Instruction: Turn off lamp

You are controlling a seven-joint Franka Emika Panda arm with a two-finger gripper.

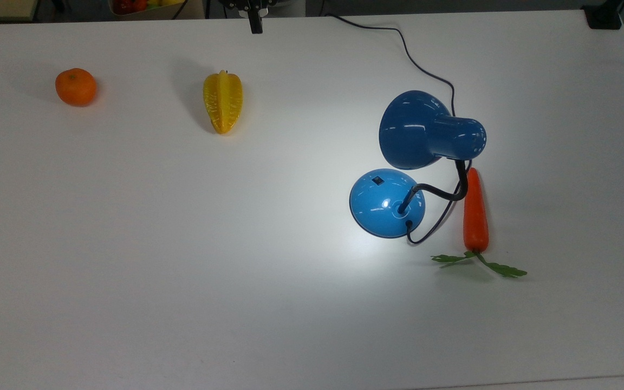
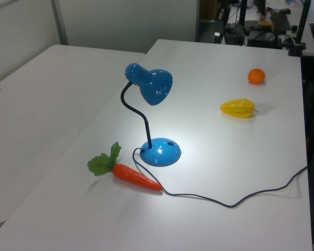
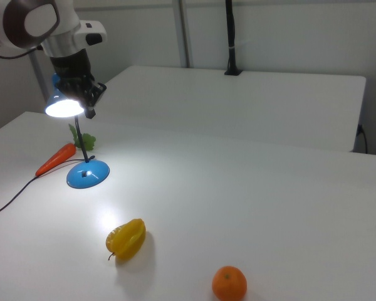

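The blue lamp's shade (image 1: 417,130) hangs on a black bendy neck over its round blue base (image 1: 382,208), right of the table's middle in the top view. A small black switch (image 1: 378,181) sits on the base. The lamp is lit: a bright pool lies on the table around the base, and in the right view the shade (image 3: 64,108) glows. My gripper (image 1: 255,26) is at the top view's upper edge, far from the lamp, with its fingers closed together and nothing between them. In the right view my gripper (image 3: 89,111) hangs beside the shade.
A carrot (image 1: 475,214) with green leaves lies just right of the base in the top view. A yellow starfruit (image 1: 222,102) and an orange (image 1: 75,86) lie to the left. The black cord (image 1: 415,59) runs from the lamp to the table's far edge.
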